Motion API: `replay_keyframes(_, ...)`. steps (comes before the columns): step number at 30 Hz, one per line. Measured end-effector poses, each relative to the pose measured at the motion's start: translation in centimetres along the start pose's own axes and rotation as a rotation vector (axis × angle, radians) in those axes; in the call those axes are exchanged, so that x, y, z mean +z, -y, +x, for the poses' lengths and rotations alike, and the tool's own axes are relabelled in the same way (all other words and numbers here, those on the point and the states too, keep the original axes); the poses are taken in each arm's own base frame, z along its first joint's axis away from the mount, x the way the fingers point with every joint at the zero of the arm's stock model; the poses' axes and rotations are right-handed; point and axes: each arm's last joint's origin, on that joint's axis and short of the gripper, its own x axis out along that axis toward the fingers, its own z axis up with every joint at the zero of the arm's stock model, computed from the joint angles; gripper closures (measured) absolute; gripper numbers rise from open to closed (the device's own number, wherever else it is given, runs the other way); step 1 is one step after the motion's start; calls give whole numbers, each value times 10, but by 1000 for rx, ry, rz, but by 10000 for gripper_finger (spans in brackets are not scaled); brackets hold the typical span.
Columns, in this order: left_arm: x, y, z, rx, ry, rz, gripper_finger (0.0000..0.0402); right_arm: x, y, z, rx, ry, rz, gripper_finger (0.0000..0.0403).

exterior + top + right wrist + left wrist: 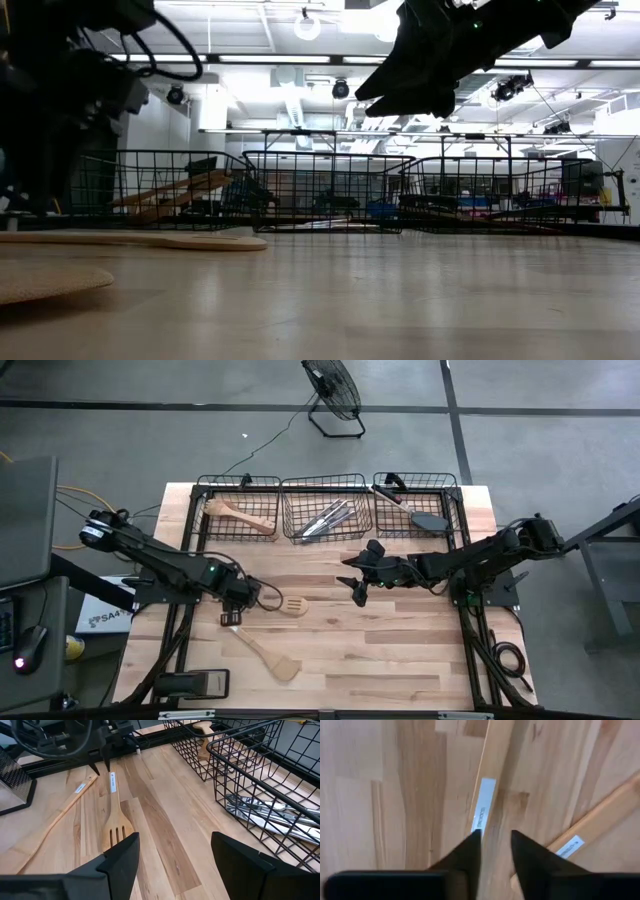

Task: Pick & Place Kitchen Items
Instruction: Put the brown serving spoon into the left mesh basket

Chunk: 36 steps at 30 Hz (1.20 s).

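Two light wooden utensils lie flat on the table at the left: a slotted spatula (290,606) (116,827) and a longer spatula (268,655) (55,822). My left gripper (235,610) (495,842) points straight down over the slotted spatula's labelled handle (487,785), its fingers a narrow gap apart. My right gripper (356,578) (175,845) hangs open above the table's middle, with nothing between its fingers. Other items lie in the far baskets: wooden spoons (240,515), silver knives (325,518) and a black turner (430,520). My left gripper comes from above, pointing down, at the free end of the slotted spatula's handle (481,822). One fingertip (472,847) stands over that end, the other (522,852) beside it over bare table. Neither touches the handle. The spatula lies flat.
Three black wire baskets (322,485) stand in a row along the far edge. The longer spatula's handle (600,815) passes close by my left gripper. A black block (190,682) sits at the near left edge. Bare wood (400,660) lies at the near right.
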Motion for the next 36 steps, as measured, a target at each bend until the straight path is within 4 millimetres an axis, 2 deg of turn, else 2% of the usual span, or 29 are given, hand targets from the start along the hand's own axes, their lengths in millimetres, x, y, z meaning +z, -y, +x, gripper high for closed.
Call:
replay_keyframes(6,-8,-3,11,17,-25,-4,210,0,0,0,0,0,0,164)
replay_keyframes(11,-15,-6,24,20,-31,-2,175,0,0,0,0,0,0,164)
replay_keyframes(22,-23,-9,36,33,-38,0,170,0,0,0,-1,0,0,164)
replay_keyframes(30,-35,-14,54,37,-36,-25,171,0,0,0,-1,0,0,164)
replay_keyframes(36,-40,-16,58,32,-55,-51,212,-1,0,0,-4,-8,-1,164)
